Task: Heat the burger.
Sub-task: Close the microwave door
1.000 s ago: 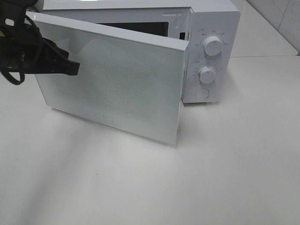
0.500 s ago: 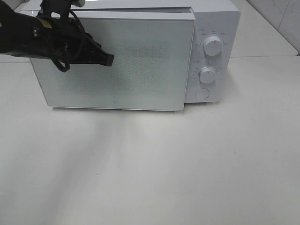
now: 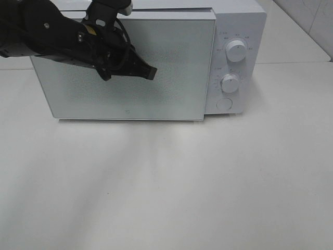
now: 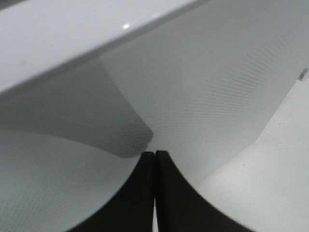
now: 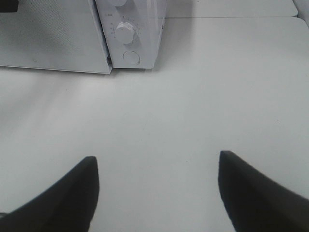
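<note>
The burger is out of view; none shows in any view. A white microwave stands at the back of the table with its frosted glass door nearly shut, still slightly ajar. My left gripper is shut and empty, its tips against the door's middle; in the left wrist view its fingers meet with no gap. My right gripper is open and empty above the bare table, away from the microwave, and does not show in the exterior high view.
The microwave's panel has two round knobs, the upper knob and the lower knob, and a round button below them. The white tabletop stretches in front.
The microwave door swung from partly open to nearly shut. My left gripper moved rightward along the door, from its left edge to its middle.
</note>
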You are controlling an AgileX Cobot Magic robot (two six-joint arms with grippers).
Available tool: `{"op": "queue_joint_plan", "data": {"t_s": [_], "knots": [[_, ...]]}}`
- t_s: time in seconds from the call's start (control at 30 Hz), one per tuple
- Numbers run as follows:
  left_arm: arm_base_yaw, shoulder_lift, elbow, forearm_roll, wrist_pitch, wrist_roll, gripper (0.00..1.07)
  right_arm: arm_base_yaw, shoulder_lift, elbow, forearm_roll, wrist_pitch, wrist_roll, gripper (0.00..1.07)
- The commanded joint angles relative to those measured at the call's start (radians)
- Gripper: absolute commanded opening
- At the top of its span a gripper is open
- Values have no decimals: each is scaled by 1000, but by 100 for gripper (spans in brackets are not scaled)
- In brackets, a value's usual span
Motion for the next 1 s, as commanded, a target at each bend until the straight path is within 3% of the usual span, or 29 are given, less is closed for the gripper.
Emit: {"op": "queue_joint_plan", "data": {"t_s": [0.03, 0.6, 1.0], "knots": [[8, 30, -56, -6, -107, -2, 0, -4, -27, 2, -7, -17, -17, 66], [-50, 167, -268, -4, -76, -2, 0, -4, -27, 2, -7, -17, -17, 66], [-65, 202, -327, 9, -91, -2, 0, -4, -27, 2, -7, -17, -17, 66]]}}
